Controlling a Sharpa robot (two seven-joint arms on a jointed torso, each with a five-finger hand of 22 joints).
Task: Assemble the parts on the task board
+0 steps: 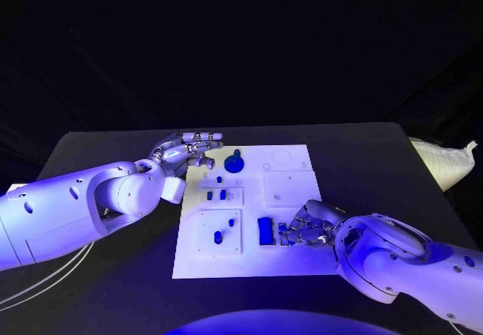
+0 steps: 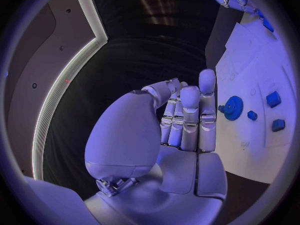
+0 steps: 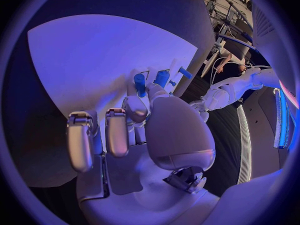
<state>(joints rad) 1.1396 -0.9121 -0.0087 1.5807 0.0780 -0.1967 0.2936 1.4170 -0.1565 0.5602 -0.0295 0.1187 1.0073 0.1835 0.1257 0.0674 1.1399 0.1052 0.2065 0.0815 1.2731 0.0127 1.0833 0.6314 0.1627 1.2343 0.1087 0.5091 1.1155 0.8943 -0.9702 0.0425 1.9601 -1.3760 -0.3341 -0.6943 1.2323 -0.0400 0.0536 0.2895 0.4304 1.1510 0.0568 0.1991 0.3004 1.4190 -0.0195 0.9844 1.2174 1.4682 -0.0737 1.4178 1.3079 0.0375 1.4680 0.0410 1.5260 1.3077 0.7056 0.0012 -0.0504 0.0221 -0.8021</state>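
Task board (image 1: 292,262) w/ parts; left hand (image 1: 189,149) empty, fingers apart; right hand (image 1: 304,229) grip unclear.

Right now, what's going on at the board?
The robot is mid-assembly on the white task board. Its right hand is down at the board's near right, fingers at a blue block; whether it grips it is unclear. The left hand hovers open at the far left edge, beside the blue gear, holding nothing.
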